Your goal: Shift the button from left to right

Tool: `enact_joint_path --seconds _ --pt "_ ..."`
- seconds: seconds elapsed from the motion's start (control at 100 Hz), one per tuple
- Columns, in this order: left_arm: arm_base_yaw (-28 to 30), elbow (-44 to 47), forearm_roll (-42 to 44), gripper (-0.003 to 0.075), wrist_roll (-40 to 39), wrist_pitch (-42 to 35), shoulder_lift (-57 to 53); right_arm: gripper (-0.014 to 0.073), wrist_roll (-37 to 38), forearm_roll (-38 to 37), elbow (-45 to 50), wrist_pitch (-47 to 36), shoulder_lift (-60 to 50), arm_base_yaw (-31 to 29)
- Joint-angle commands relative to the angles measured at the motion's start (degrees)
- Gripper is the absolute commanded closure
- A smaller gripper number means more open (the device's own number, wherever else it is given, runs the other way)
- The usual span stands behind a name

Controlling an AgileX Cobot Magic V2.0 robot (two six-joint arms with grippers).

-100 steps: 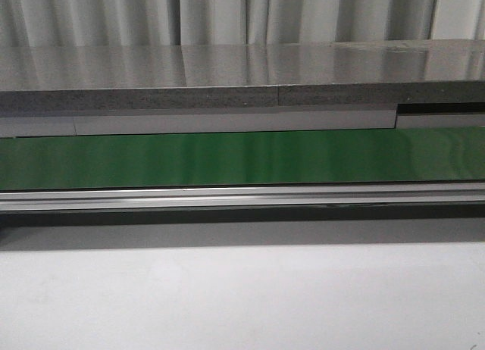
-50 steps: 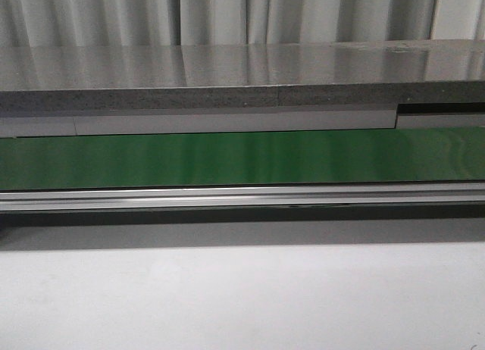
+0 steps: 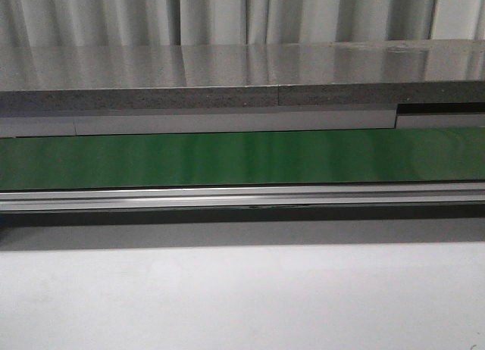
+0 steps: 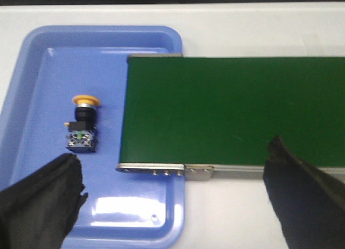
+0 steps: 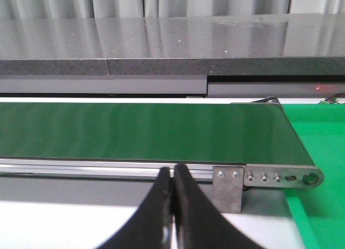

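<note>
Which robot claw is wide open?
The left claw is open: its black fingers stand far apart above the blue tray. The right claw has its fingers pressed together.

Pale pleated curtains (image 3: 227, 13) hang across the back at 12 o'clock, above a glossy grey stone-like counter (image 3: 227, 66) that mirrors their folds. A white bench (image 3: 242, 297) fills the near side at 6 o'clock, evenly lit.
</note>
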Motion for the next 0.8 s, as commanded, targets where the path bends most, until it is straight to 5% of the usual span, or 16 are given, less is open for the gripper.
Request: enact_joint_path --seconds 0.0,0.41,0.79 --pt "2.87 -4.8 0.29 0.006 -0.08 -3.65 2.54 0.0661 0.02 -0.59 -0.82 -4.76 -1.21 0.01" --pt "14.03 -15.68 0.07 0.006 -0.08 -4.82 22.46 0.0661 0.02 -0.59 -0.82 -4.76 -1.21 0.01" --pt "17.01 -20.29 -0.37 0.0061 -0.08 -6.68 38.03 0.0661 0.02 -0.59 -0.82 -4.76 -1.21 0.01"
